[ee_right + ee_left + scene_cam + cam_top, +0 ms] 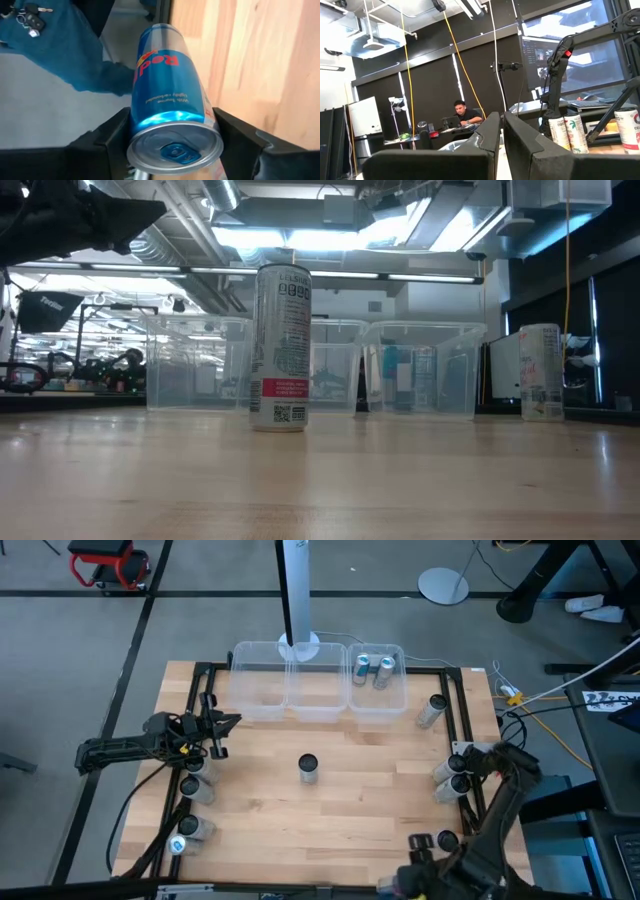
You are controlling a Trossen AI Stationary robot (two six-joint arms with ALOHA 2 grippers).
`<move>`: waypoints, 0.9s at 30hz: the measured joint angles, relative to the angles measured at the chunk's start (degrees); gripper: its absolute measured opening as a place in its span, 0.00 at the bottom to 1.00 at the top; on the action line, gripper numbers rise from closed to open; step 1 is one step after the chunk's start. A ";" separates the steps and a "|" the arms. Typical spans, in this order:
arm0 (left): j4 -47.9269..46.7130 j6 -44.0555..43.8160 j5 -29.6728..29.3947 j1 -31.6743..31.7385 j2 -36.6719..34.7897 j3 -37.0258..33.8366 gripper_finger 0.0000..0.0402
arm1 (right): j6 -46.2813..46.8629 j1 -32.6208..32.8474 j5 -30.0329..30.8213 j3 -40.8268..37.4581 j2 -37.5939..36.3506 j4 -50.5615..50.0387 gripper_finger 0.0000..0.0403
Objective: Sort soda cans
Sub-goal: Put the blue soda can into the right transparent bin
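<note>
Hands first: our right hand (172, 137) grips a blue can (167, 95) off the worktop (260, 60) edge; our left hand (222, 730) hovers closed, empty.

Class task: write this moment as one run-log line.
right claw: shut on blue-and-silver metal soda can | left claw: shut, empty | rightmost clear plastic bin: two cans

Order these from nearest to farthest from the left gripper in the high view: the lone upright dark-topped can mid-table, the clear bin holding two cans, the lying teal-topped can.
From the left gripper:
1. Dark-topped can, mid-table.
2. Teal-topped can, near-left edge.
3. Clear bin, far right of the row.
</note>
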 joint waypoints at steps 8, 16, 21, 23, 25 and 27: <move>0.00 -0.02 -0.02 0.01 0.00 0.00 0.04 | -19.95 -7.48 3.66 0.00 -0.05 0.36 0.57; -0.02 -0.07 -0.02 0.02 -0.02 0.00 0.04 | -42.23 -16.88 4.45 0.00 -0.13 -1.15 0.57; -0.02 -0.07 -0.01 0.01 -0.01 0.00 0.04 | -53.86 -23.35 5.79 0.02 -0.14 -3.26 0.57; -0.02 -0.03 -0.02 0.00 -0.01 0.00 0.04 | -56.95 -25.75 4.90 0.05 -0.15 -3.83 0.57; -0.02 0.02 0.00 0.01 -0.01 0.00 0.04 | -59.44 -27.57 4.60 1.14 -0.20 -6.80 0.57; 0.00 0.08 -0.02 0.02 -0.04 0.02 0.04 | -61.06 -28.99 4.64 3.31 -0.49 -9.92 0.57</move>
